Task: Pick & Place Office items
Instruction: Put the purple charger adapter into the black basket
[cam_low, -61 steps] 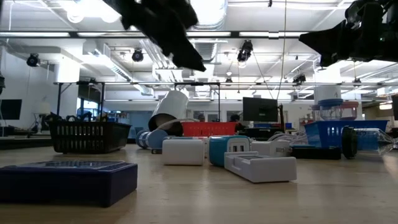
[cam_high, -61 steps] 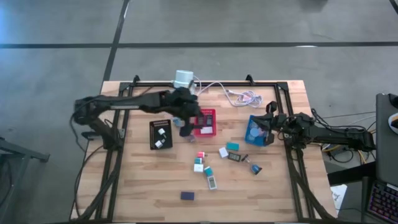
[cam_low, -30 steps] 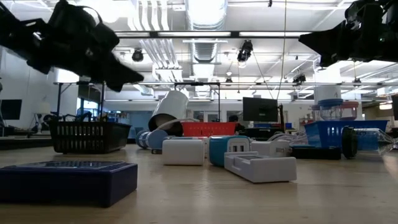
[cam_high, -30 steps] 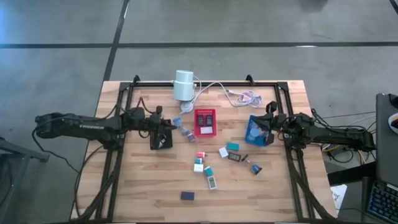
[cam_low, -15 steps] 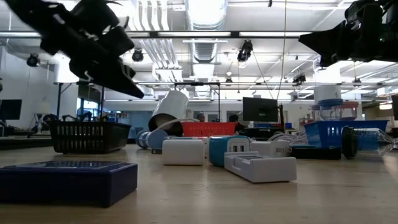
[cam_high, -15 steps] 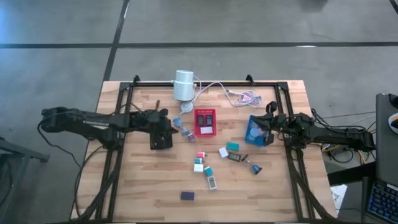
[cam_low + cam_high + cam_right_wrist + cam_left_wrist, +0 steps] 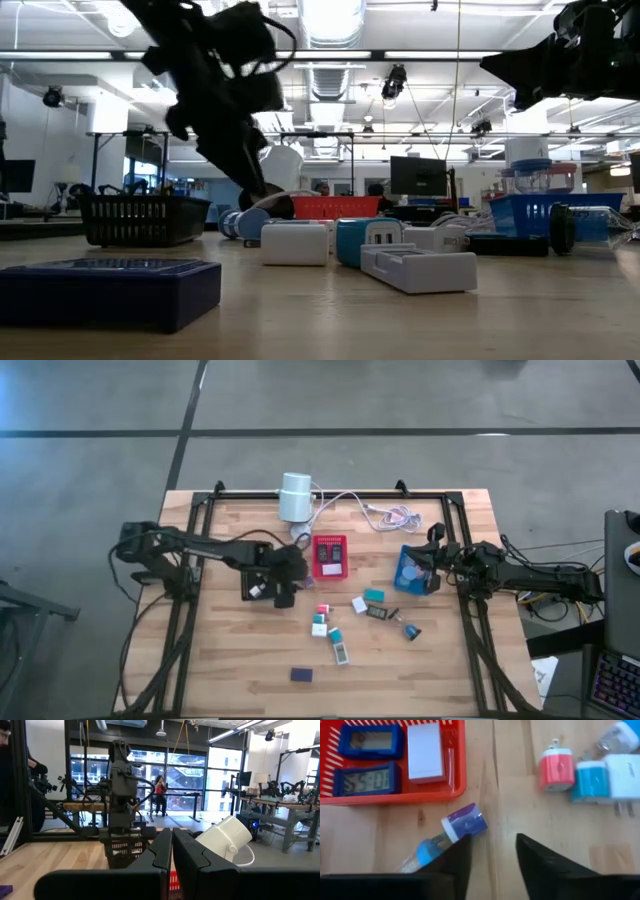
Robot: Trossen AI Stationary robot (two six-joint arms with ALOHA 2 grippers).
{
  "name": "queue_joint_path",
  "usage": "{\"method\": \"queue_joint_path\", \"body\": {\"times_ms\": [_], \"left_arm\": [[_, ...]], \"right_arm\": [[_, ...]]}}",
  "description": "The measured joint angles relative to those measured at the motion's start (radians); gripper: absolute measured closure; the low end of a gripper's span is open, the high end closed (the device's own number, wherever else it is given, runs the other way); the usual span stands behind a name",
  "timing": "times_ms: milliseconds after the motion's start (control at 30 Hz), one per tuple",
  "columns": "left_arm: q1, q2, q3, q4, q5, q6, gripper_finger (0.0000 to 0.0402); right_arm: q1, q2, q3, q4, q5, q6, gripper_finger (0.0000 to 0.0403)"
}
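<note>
Fingers of the left gripper stand parted over the wooden counter, a purple-capped tube at their ten o'clock; right gripper closed, empty.

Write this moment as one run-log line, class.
left gripper: jaws open, empty, over purple-capped item beside red tray | right gripper: jaws shut, waiting by blue tray

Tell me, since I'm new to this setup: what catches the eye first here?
The red tray mid-table, holding two small blue clocks and a white block. The left pincer hangs open beside it, over a purple-capped tube. More small items lie scattered toward the table's front.
</note>
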Motion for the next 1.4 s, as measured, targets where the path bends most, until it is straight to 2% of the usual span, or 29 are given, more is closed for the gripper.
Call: {"method": "queue_joint_path", "body": {"times_ms": [233,433,633,1033,1400], "left_arm": [[0.000,0.103,0.088,-0.012,-0.019,-0.057,0.0127],[0.000,0.136,0.102,-0.013,-0.025,-0.077,0.0086],[0.001,0.140,0.102,-0.013,-0.107,-0.113,0.0081],[0.000,0.143,0.090,-0.010,-0.112,-0.154,0.0085],[-0.001,0.143,0.078,0.007,-0.165,-0.163,0.0085]], "right_arm": [[0.000,0.000,0.000,-0.008,-0.002,0.000,0.0390],[0.000,-0.001,0.000,-0.014,-0.002,0.000,0.0390],[0.000,-0.001,0.000,-0.014,-0.002,-0.001,0.0390],[0.000,-0.001,0.000,-0.013,-0.002,0.000,0.0390],[0.000,-0.001,0.000,-0.012,-0.002,0.000,0.0390]]}}
